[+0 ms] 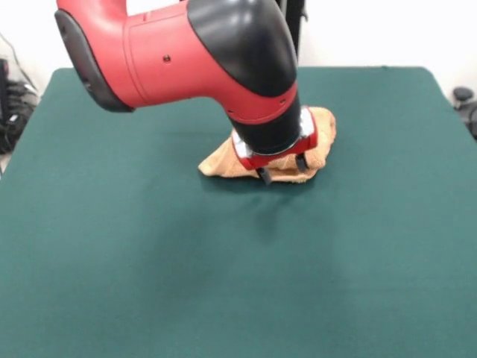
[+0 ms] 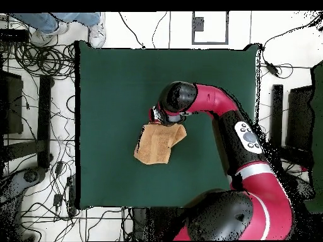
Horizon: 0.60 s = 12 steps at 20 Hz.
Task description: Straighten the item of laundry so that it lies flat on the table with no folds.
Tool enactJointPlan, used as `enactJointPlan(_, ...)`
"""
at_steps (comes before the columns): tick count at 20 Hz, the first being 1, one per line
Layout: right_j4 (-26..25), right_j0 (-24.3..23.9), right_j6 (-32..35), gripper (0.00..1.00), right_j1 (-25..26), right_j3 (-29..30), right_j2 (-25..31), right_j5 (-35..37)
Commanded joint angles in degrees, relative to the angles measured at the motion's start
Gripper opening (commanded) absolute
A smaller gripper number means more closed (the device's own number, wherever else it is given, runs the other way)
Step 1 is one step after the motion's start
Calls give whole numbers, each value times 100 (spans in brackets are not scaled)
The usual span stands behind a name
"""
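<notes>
The item of laundry (image 1: 218, 162) is a tan-orange towel, crumpled and folded over itself near the middle of the green table (image 1: 149, 261). In the overhead view the towel (image 2: 154, 146) shows as an uneven, doubled-up shape with one corner turned up. My gripper (image 1: 282, 169) is down on the towel's front edge, its two fingers spread apart with cloth lying between them, open. The arm's black and red wrist hides the towel's middle in the front view. From above, the gripper (image 2: 161, 119) sits at the towel's upper edge.
The table (image 2: 107, 82) is far larger than the towel. A person's legs and shoes (image 2: 69, 24) stand beyond the table's top left corner in the overhead view. Cables and stands lie on the floor around the table.
</notes>
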Motion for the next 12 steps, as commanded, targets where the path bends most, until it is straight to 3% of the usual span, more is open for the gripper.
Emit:
enactJointPlan(1, -201, 160, -756, 100, -27, -318, -36, 741)
enactJointPlan(12, -125, 168, -524, 100, 13, -44, -4, 567)
